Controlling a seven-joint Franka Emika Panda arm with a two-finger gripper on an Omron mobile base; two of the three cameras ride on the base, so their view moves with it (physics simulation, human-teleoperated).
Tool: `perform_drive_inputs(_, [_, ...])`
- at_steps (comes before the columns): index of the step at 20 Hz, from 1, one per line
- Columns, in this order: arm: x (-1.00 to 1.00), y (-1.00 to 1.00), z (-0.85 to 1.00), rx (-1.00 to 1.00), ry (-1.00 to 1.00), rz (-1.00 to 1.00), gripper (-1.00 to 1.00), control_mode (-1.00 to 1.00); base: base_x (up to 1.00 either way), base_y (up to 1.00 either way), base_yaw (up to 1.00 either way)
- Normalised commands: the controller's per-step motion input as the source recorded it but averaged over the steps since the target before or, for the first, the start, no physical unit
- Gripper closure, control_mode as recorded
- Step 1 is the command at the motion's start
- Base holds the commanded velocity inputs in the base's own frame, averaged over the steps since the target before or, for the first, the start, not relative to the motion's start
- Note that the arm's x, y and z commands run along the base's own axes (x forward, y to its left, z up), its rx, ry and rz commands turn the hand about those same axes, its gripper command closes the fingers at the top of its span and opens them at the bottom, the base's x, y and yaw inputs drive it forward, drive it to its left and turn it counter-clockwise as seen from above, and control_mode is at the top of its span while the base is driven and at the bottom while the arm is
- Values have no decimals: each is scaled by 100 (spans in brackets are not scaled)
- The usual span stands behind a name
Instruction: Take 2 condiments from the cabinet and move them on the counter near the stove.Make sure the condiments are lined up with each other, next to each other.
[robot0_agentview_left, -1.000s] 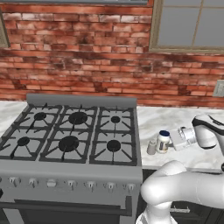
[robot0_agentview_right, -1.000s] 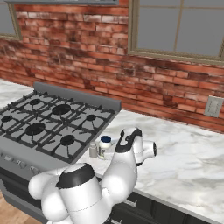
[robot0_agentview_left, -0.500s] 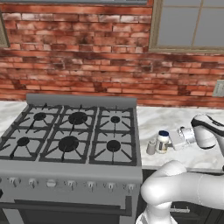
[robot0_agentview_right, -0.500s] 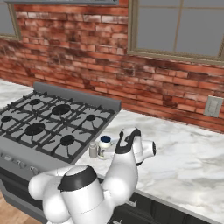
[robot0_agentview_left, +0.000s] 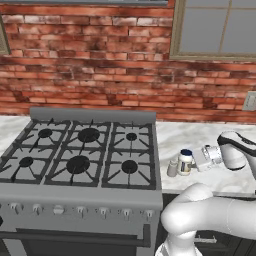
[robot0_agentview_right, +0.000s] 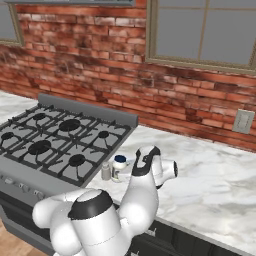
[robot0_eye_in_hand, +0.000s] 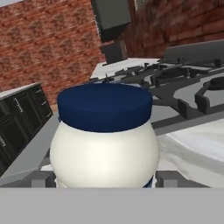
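A white jar (robot0_eye_in_hand: 104, 153) is wearing a dark blue lid (robot0_eye_in_hand: 105, 106), standing beside a small grey-silver shaker (robot0_agentview_left: 172, 168) on a white counter (robot0_agentview_right: 210, 175) that is showing grey veins. The grey steel stove (robot0_agentview_left: 80, 197) is carrying black burners (robot0_agentview_left: 78, 164) and grates. Behind, a red-brown brick wall (robot0_agentview_left: 90, 70) is running with pale mortar lines, framing a grey window (robot0_agentview_right: 205, 32) in a tan surround, with a pale outlet plate (robot0_agentview_right: 243, 121) below. The arm (robot0_agentview_right: 95, 220) is gleaming white with dark joints.

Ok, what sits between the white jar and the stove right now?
The small grey shaker, standing on the counter beside the white jar, just off the stove edge; both base views show it.
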Motion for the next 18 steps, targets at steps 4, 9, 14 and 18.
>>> perform_drive_inputs(4, [-8,19,-32,0,0,0,-100,-100,0,0,0])
perform_drive_inputs(9, [-17,1,-39,0,0,0,-100,-100,0,0,0])
perform_drive_inputs(14, [-26,3,-31,0,0,0,-100,-100,0,0,0])
perform_drive_inputs(18, [-10,21,-16,0,0,0,-100,-100,0,0,0])
